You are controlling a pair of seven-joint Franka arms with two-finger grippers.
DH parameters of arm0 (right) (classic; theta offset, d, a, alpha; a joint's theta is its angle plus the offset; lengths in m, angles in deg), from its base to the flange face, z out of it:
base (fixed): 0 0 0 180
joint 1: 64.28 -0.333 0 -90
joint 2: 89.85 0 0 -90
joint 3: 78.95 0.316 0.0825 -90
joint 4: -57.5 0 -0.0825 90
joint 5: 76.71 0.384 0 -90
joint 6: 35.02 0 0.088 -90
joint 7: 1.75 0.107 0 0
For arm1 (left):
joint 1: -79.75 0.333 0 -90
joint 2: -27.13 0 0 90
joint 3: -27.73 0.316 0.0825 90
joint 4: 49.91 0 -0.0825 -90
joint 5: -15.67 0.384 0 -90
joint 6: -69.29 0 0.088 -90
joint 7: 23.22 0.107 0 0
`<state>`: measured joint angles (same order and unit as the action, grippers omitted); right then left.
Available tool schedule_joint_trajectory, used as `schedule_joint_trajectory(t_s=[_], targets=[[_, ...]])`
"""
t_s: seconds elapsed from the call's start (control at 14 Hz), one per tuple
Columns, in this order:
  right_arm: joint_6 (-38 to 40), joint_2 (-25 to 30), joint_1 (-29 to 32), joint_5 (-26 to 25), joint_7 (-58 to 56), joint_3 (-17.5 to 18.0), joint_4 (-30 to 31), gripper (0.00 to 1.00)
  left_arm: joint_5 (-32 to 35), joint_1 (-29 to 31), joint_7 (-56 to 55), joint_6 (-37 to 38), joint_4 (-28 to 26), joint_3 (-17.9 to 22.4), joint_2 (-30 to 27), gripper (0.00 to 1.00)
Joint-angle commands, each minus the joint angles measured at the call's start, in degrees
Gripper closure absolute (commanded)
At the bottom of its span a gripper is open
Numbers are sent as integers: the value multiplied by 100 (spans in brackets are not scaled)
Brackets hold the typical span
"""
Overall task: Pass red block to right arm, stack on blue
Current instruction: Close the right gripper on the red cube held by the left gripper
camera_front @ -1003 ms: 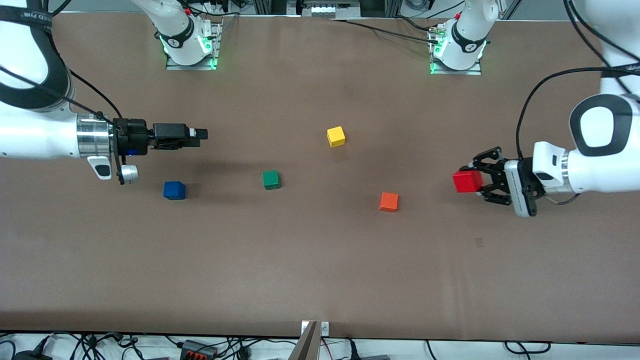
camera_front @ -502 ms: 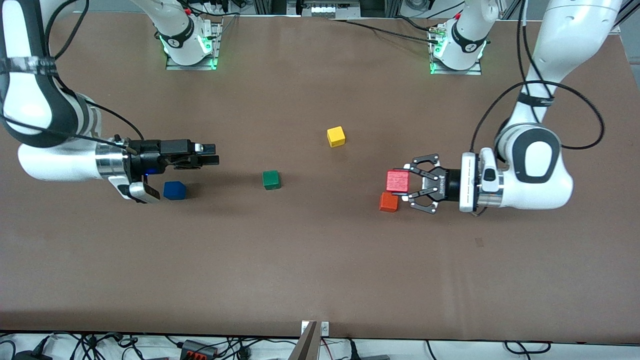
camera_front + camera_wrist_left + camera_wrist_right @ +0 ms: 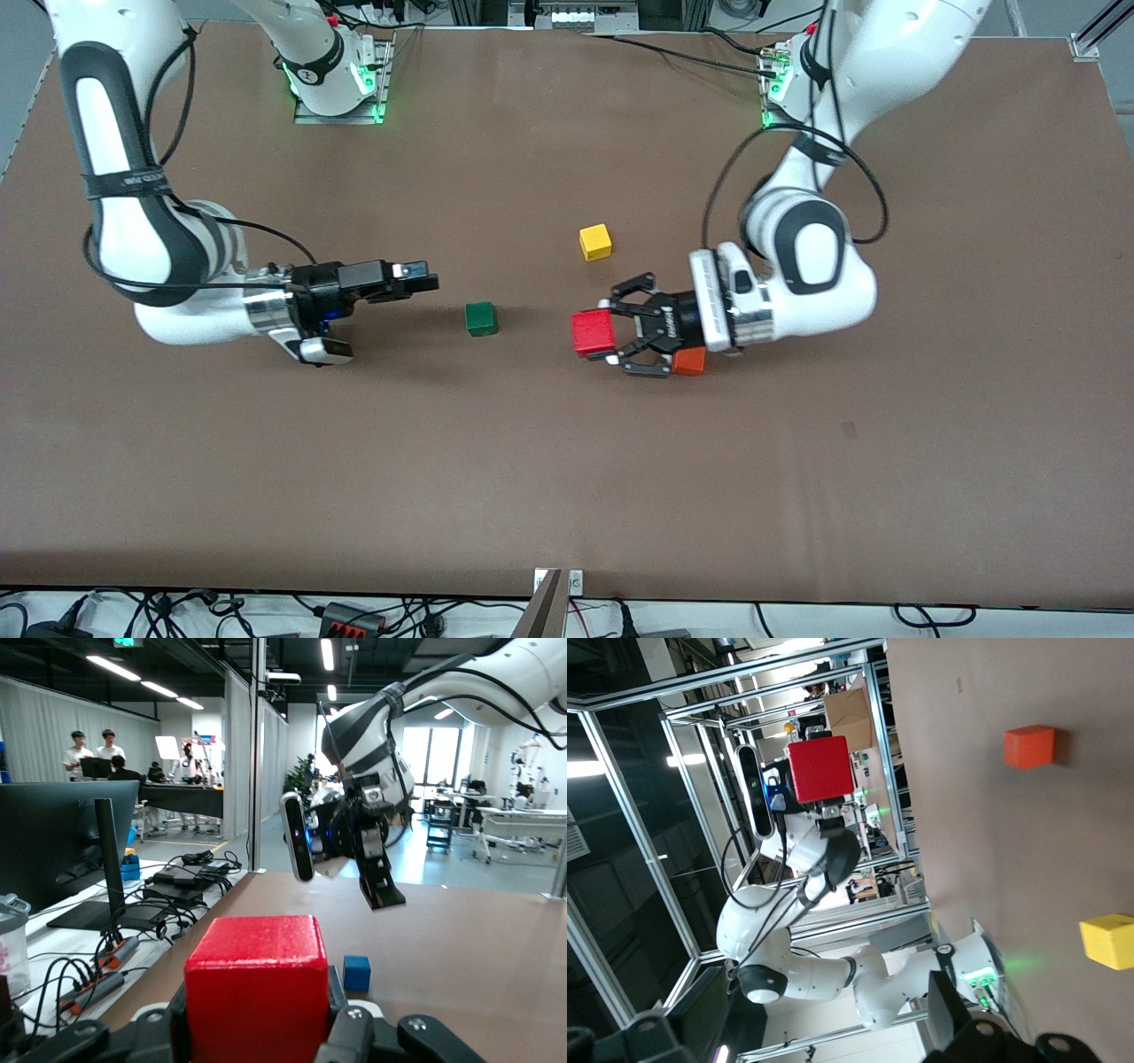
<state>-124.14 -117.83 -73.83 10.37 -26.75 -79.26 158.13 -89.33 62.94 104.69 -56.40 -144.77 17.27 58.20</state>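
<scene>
Red block [image 3: 593, 332] sits clenched in our left gripper [image 3: 606, 335] over mid-table, facing our right gripper [image 3: 423, 281], whose fingers look parted, well apart.

A wide brown table [image 3: 567, 496] fills the front view, with tangled cables [image 3: 177, 611] along its near edge on a pale floor. The left wrist view shows a large workshop hall: long ceiling lights [image 3: 328, 654], a dark monitor [image 3: 62, 833] on a white desk [image 3: 80, 948], people [image 3: 93, 753] standing in the distance, bright windows [image 3: 425, 744]. The right wrist view shows aluminium frame posts [image 3: 647, 815].
</scene>
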Motion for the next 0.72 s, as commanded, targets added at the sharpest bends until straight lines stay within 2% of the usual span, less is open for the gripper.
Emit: schedule_joint_trajectory(t_s=[0.0,0.29,0.5,0.65], targets=[[-105,-172,-283,274,118,-39,-254,0,-845,-409,671,-315,-15,53,-41,84],[-361,-549,-477,291,162,-39,-720,0,-1101,-753,823,-492,-6,53,65,84],[-448,-646,-556,283,197,-39,-931,0,-1602,-981,1060,-492,2,53,126,84],[-449,-813,-557,291,197,-39,-1142,0,-1621,-1017,1069,-501,2,53,135,84]])
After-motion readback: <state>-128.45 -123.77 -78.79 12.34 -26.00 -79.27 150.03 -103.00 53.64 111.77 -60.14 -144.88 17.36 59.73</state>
